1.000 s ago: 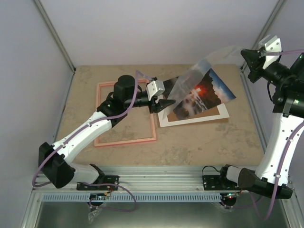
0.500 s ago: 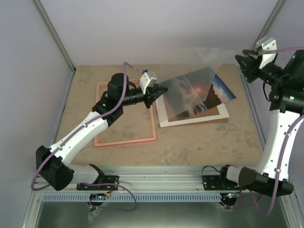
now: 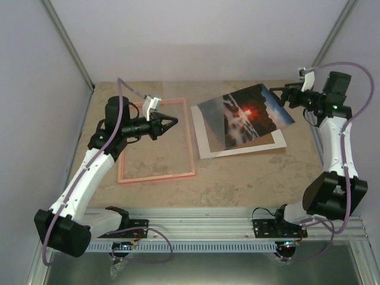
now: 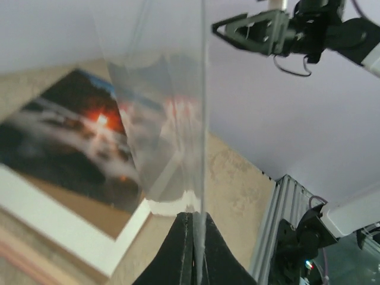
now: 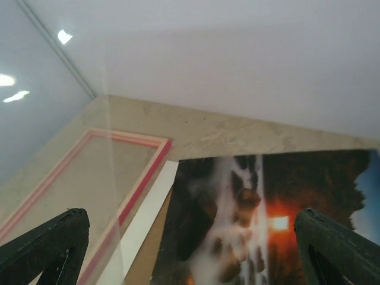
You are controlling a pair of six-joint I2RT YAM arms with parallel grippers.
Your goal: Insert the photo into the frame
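The photo (image 3: 261, 113), a dark cloudy landscape with an orange sun, lies face up at the table's right back, also in the left wrist view (image 4: 59, 142) and the right wrist view (image 5: 279, 219). The pink frame (image 3: 157, 176) lies flat to its left, its edge (image 5: 134, 196) showing beside the photo. My left gripper (image 3: 173, 121) hovers over the frame's upper right part, shut on the edge of a clear sheet (image 4: 169, 130) that stretches toward the photo. Its closed tips (image 4: 193, 217) pinch that sheet. My right gripper (image 3: 278, 95) stands open and holds nothing above the photo's far right corner (image 5: 190, 217).
A white-bordered brown board (image 3: 237, 149) lies under the photo. White enclosure walls stand close on the left, back and right. An aluminium rail (image 3: 196, 217) with both arm bases runs along the near edge.
My right gripper opened, let go of the clear sheet and dropped toward the photo's corner. My left gripper closed on the sheet and pulled back left over the frame.
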